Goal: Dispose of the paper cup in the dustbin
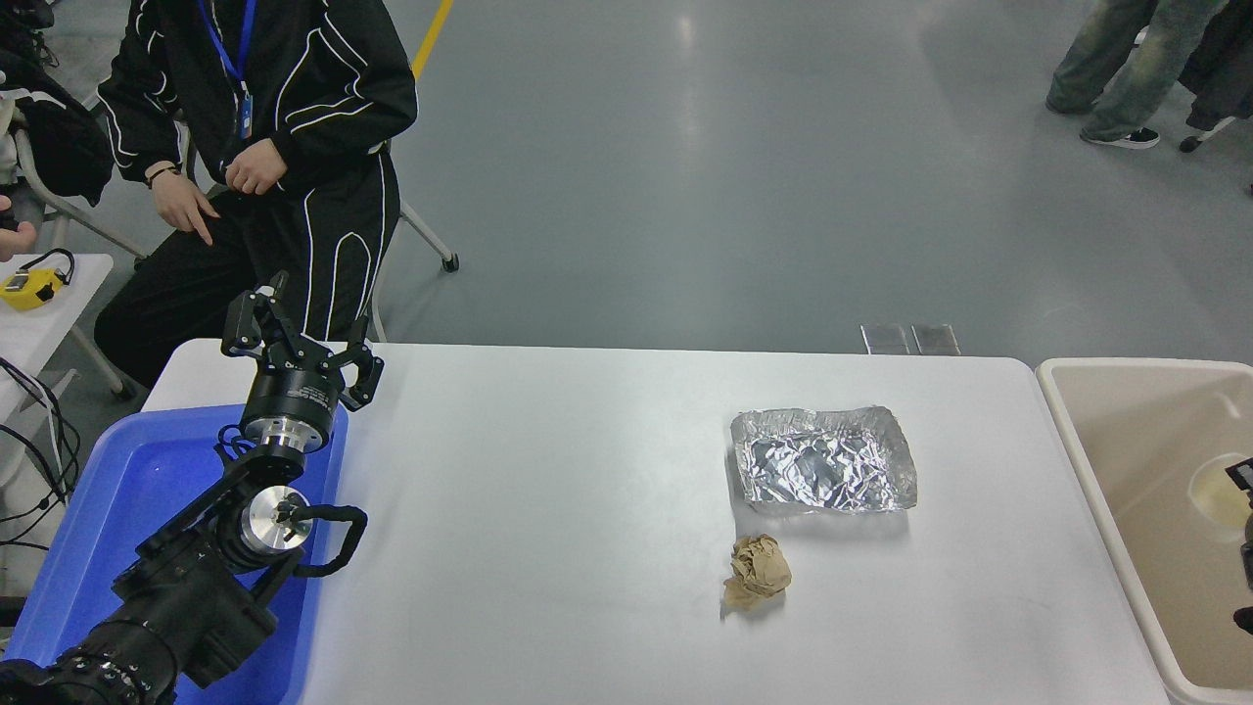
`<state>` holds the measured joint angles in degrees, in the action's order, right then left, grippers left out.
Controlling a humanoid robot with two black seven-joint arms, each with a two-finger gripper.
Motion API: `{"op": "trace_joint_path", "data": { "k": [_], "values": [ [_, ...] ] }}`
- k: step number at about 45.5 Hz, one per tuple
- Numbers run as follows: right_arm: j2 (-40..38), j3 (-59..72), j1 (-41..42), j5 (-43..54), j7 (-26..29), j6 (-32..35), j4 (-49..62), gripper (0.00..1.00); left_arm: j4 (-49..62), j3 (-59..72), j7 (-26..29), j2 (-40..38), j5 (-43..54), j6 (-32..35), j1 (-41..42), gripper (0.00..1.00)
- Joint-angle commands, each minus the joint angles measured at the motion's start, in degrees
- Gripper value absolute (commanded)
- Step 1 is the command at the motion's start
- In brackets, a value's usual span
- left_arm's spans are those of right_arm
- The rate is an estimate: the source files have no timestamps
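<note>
The paper cup point(1217, 497), white with a cream inside, is seen from above inside the beige dustbin point(1087, 431) at the table's right end. Only a few black parts of my right gripper point(1243, 477) show at the picture's right edge, right beside the cup and over the dustbin. I cannot tell whether it touches the cup. My left arm is parked at the lower left over a blue tray, with its gripper point(301, 341) open and empty.
A crinkled silver foil tray point(822, 460) sits right of the table's middle, with a crumpled brown paper ball point(756, 573) just in front of it. The blue tray point(117, 509) lies at the left edge. A person sits at the far left corner.
</note>
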<state>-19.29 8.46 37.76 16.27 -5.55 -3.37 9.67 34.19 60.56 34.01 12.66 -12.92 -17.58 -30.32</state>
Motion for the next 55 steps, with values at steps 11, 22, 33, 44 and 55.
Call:
{"op": "trace_joint_path", "data": {
  "k": [11,22,33,44,55],
  "values": [
    [0.0,-0.3,2.8,-0.2,-0.3,0.4,-0.5,0.99,0.0,0.0,0.0,0.0,0.0,0.0,0.0,1.00],
    [-4.0,-21.8,18.7,-0.5,0.0,0.4,-5.1,0.99,0.0,0.0,0.0,0.0,0.0,0.0,0.0,1.00],
    [-12.9,-30.2,25.6,-0.5,-0.7,0.3,-21.3,0.99,0.0,0.0,0.0,0.0,0.0,0.0,0.0,1.00],
    [-13.3,-38.8,27.7,-0.5,-0.8,0.6,-30.1,0.99,0.0,0.0,0.0,0.0,0.0,0.0,0.0,1.00],
    [-10.4,-59.2,24.1,-0.3,-0.8,0.9,-44.6,0.99,0.0,0.0,0.0,0.0,0.0,0.0,0.0,1.00]
  ]
}}
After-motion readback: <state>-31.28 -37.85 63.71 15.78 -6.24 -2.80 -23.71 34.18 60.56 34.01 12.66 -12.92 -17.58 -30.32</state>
